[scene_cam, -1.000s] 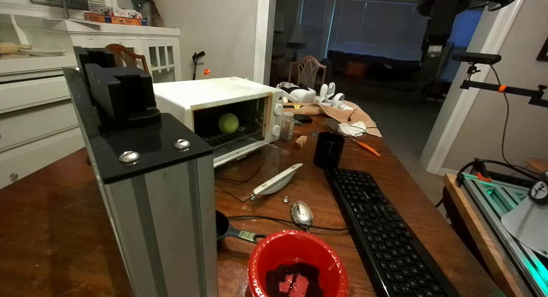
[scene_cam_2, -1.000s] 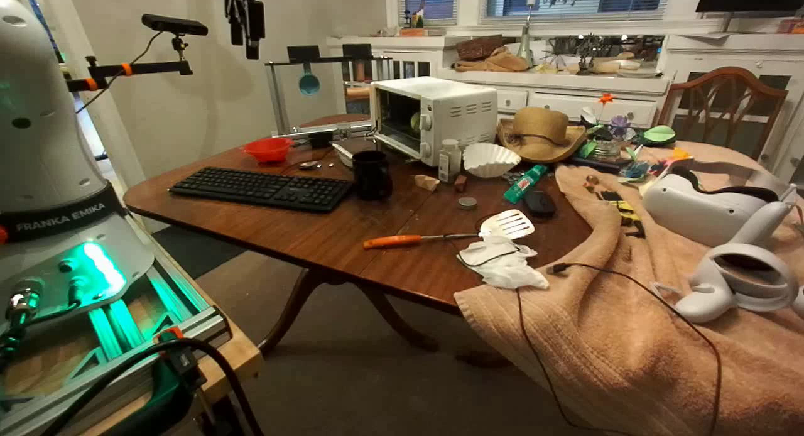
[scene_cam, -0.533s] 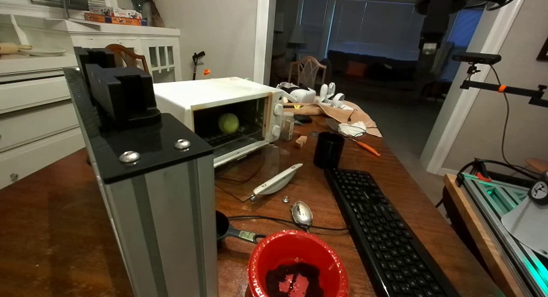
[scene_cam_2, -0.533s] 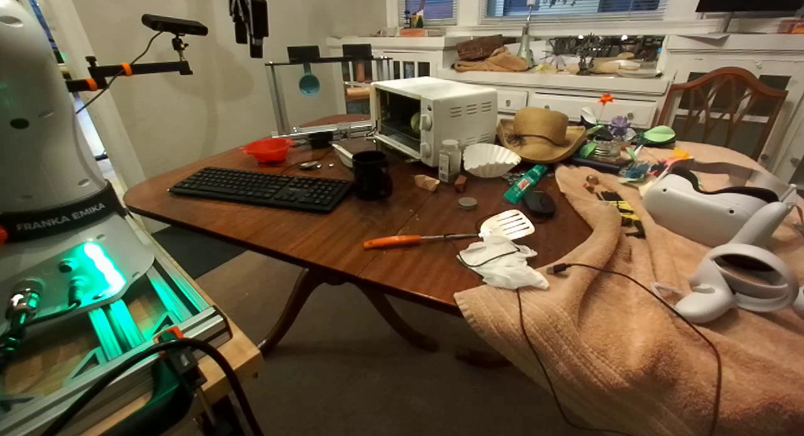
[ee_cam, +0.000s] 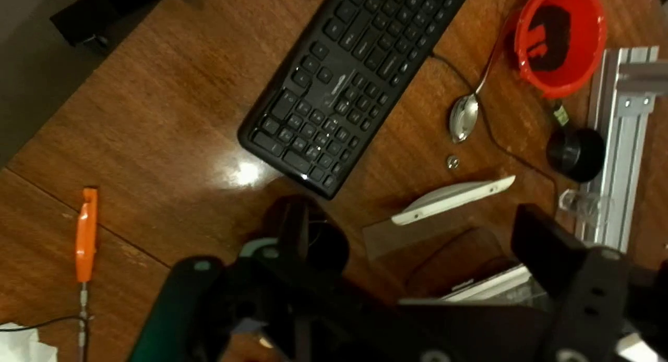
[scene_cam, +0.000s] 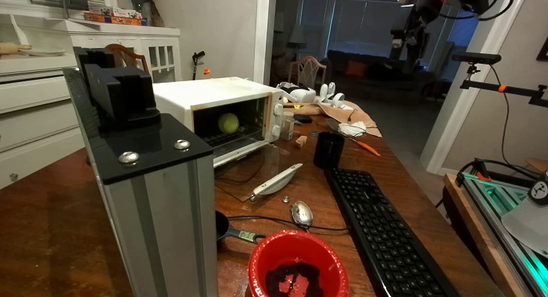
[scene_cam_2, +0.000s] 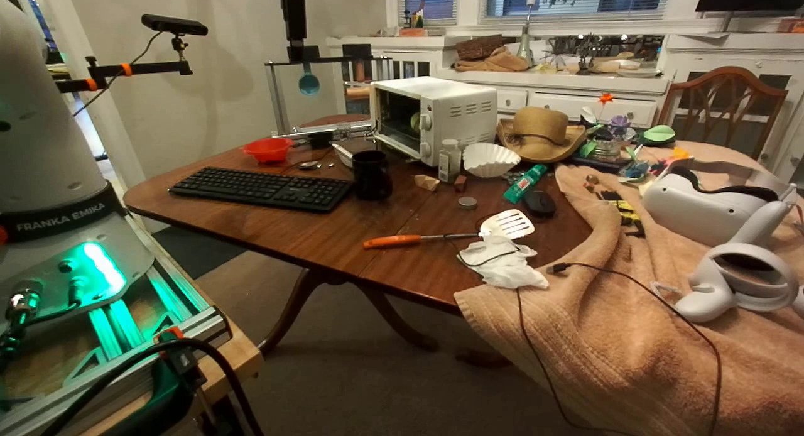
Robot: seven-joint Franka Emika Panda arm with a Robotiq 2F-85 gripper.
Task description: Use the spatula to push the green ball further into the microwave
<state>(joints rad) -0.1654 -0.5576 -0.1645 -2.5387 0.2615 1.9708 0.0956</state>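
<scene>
The green ball (scene_cam: 228, 123) sits inside the white microwave (scene_cam: 218, 89), whose front is open. In an exterior view the ball (scene_cam_2: 415, 122) is partly hidden by the side of the microwave (scene_cam_2: 465, 112). The spatula lies flat on the table, with an orange handle (scene_cam_2: 392, 241) and a white slotted blade (scene_cam_2: 507, 224). Its handle also shows at the left of the wrist view (ee_cam: 86, 237). My gripper (scene_cam: 406, 53) is high above the table, apart from the spatula and microwave. In the wrist view its fingers (ee_cam: 415, 224) are wide apart with nothing between them.
A black mug (scene_cam_2: 372, 174) and keyboard (scene_cam_2: 260, 188) lie between the spatula and red bowl (scene_cam_2: 268, 150). A bottle (scene_cam_2: 448, 161) and wooden block (scene_cam_2: 427, 182) stand by the microwave. A white crumpled cloth (scene_cam_2: 502, 260) touches the spatula. A grey column (scene_cam: 162, 228) stands near the microwave.
My gripper has moved left in one exterior picture and right in another, and has turned so that its fingers look different. The ball, microwave and spatula have not moved.
</scene>
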